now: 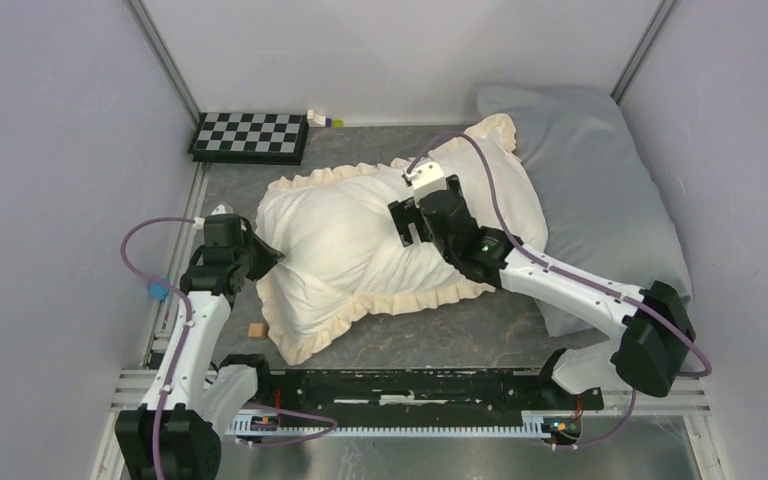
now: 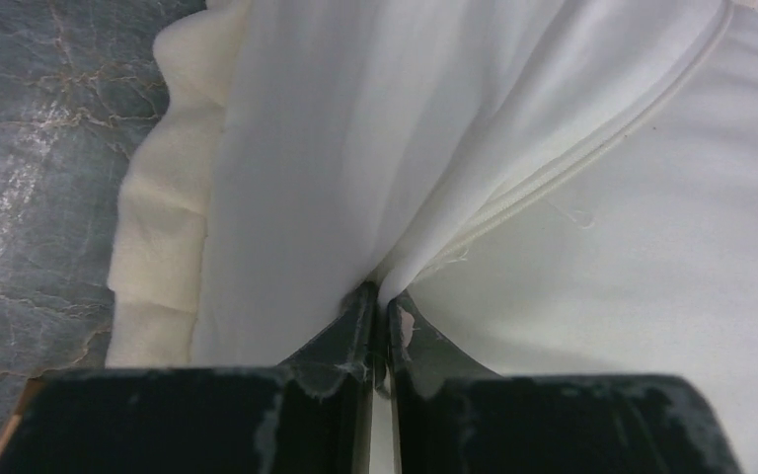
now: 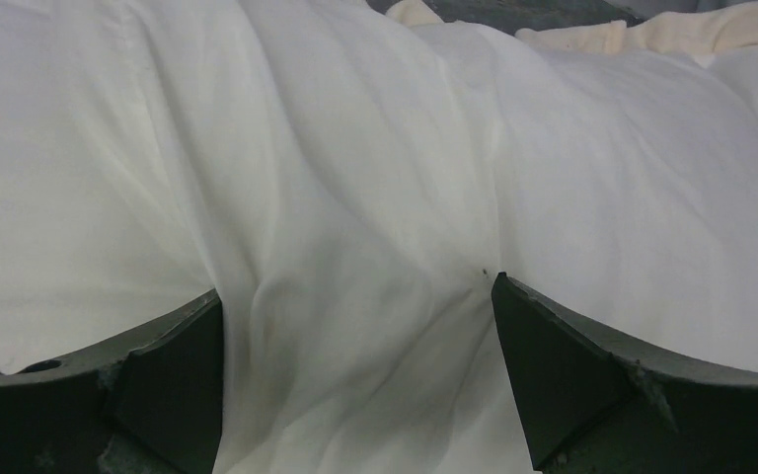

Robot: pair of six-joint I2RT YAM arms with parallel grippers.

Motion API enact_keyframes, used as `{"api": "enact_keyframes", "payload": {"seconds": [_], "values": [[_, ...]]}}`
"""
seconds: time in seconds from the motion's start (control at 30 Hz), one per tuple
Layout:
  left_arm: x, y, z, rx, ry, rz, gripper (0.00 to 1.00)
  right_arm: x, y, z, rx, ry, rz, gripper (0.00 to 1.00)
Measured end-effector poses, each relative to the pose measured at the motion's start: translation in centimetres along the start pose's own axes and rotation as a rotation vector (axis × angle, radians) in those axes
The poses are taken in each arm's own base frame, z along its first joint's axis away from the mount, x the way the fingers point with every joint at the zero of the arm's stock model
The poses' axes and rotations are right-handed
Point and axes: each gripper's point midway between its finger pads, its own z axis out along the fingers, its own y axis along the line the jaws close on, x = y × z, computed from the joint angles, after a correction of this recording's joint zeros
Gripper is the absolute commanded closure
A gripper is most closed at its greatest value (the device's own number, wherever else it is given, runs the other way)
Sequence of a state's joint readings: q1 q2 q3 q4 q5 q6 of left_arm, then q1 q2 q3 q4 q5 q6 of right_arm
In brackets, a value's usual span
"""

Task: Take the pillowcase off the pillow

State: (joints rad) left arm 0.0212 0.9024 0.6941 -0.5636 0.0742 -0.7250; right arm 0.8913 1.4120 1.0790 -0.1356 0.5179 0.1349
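Pillowcase (image 1: 360,250) lies across the middle of the table (image 1: 440,340), cream frill all round, pale face up and plumped full. Your left claw (image 1: 275,255) is at its left end, and the left wrist view shows that claw (image 2: 383,296) clenched, the two fingers nearly meeting on a pinched fold of white fabric right where the case's hemmed edge runs in. The frill sits just to the left of the pinch. The smooth white surface below that hem looks like the pillow (image 2: 642,296), but you can't be sure from this angle. Your right claw (image 1: 412,215) is down on top of the case, near its middle. In the right wrist view it (image 3: 355,296) is spread wide, the fingers (image 3: 158,385) pressed into white fabric either side of a creased bulge, gripping nothing. A pale blue-grey pillow (image 1: 600,180) lies at the right, partly under the case's corner. A checkerboard (image 1: 250,135) sits at the far left, and a small wooden block (image 1: 256,329) lies near the case's near left frill.
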Motion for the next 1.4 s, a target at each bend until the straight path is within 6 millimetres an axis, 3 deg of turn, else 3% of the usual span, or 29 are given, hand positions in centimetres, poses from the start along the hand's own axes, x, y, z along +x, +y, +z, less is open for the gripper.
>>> {"api": "enact_keyframes", "payload": {"seconds": [0.1,0.27,0.33,0.57,0.67,0.8,1.0,1.2,1.27,1.4], "values": [[0.1,0.1,-0.3,0.000,-0.002,0.004,0.82,-0.4,-0.7,-0.5,-0.036,-0.017,0.005,0.02],[0.5,-1.0,-1.8,0.075,0.007,0.044,0.83,-1.5,2.2,-1.7,-0.225,-0.052,-0.068,0.02],[0.5,-1.8,-2.6,0.121,0.004,0.071,0.84,-2.6,4.0,-2.4,-0.293,-0.075,-0.121,0.02],[0.4,-3.5,-4.3,0.225,-0.004,0.142,0.97,-9.4,12.7,-5.0,-0.512,-0.227,-0.248,0.02],[0.6,-3.7,-4.3,0.237,0.007,0.147,0.98,-10.3,14.8,-4.7,-0.552,-0.253,-0.283,0.02],[0.6,-3.7,-4.4,0.241,0.010,0.152,0.98,-8.7,17.1,-3.0,-0.593,-0.241,-0.324,0.02],[0.6,-3.4,-4.3,0.222,0.005,0.152,0.98,-4.0,19.3,0.0,-0.631,-0.145,-0.377,0.02],[0.1,-1.7,-4.0,0.129,-0.026,0.127,0.98,-1.0,20.1,1.8,-0.625,-0.050,-0.408,0.02],[-0.1,-1.2,-3.8,0.094,-0.039,0.102,0.98,-0.5,19.7,2.0,-0.609,-0.028,-0.415,0.16],[-0.2,-0.7,-3.3,0.060,-0.043,0.053,0.98,0.2,19.0,2.3,-0.586,-0.001,-0.419,0.68]]}}
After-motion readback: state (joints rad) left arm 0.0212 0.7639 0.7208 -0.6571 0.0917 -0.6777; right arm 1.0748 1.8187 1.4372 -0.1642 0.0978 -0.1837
